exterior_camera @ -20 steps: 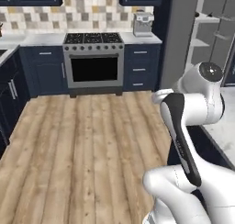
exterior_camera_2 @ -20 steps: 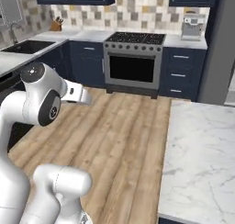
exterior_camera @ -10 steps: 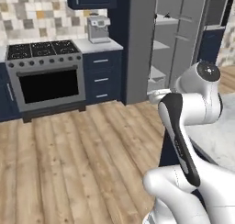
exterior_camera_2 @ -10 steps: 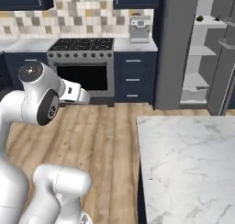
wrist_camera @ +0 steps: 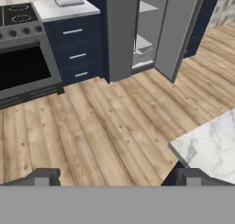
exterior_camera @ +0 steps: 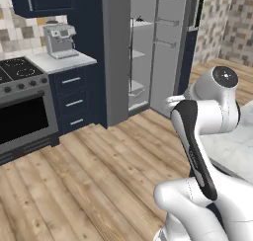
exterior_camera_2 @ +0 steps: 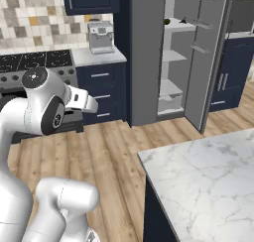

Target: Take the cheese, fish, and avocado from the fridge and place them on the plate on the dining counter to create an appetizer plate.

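The robot's hand is spread wide and holds nothing; its two dark fingertips stand far apart at the bottom of the hand view, hanging in the air above the wooden floor. Just beside the hand, to one side, is a corner of the marble-topped surface where the food is meant to end up. The part of the top that shows is bare.

Farther off, across the open floor, stands the tall grey fridge with its door swung open. Pale shelves show inside. Small dark shapes sit on an upper shelf, too small to name, so the cheese, fish and avocado cannot be picked out from here.

To the side of the fridge are navy drawers, a coffee machine on a worktop, and a black stove.

Judging by this, the task is at its very start: the robot is approaching the fridge and nothing has been collected. The next move probably calls for closing in squarely on the open shelves, then reaching in past the door without clipping it.
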Available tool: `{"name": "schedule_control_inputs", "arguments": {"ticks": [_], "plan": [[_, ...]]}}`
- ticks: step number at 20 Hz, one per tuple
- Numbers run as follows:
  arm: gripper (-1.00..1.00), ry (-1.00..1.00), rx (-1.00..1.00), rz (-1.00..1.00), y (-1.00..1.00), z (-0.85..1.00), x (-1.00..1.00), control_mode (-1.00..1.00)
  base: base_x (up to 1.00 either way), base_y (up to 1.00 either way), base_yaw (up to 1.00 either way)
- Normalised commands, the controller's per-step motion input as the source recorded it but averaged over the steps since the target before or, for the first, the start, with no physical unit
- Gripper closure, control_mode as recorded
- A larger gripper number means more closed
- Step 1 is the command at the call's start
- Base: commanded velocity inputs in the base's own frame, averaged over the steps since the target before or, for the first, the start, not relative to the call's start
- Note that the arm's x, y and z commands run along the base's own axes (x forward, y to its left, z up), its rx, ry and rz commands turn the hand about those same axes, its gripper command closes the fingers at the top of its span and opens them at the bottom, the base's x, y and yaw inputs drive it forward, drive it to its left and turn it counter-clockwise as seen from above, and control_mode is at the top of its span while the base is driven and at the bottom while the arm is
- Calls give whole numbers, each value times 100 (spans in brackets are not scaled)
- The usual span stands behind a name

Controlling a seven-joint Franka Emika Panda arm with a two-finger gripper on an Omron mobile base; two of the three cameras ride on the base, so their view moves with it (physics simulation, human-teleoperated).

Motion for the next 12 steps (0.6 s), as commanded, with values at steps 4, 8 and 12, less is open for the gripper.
{"name": "schedule_control_inputs", "arguments": {"ticks": [4,8,12], "plan": [[-100,0,0,0,0,0,0,100,100,100,-43],[-100,0,0,0,0,0,0,100,100,80,-40],[-100,0,0,0,0,0,0,100,100,61,-35]]}}
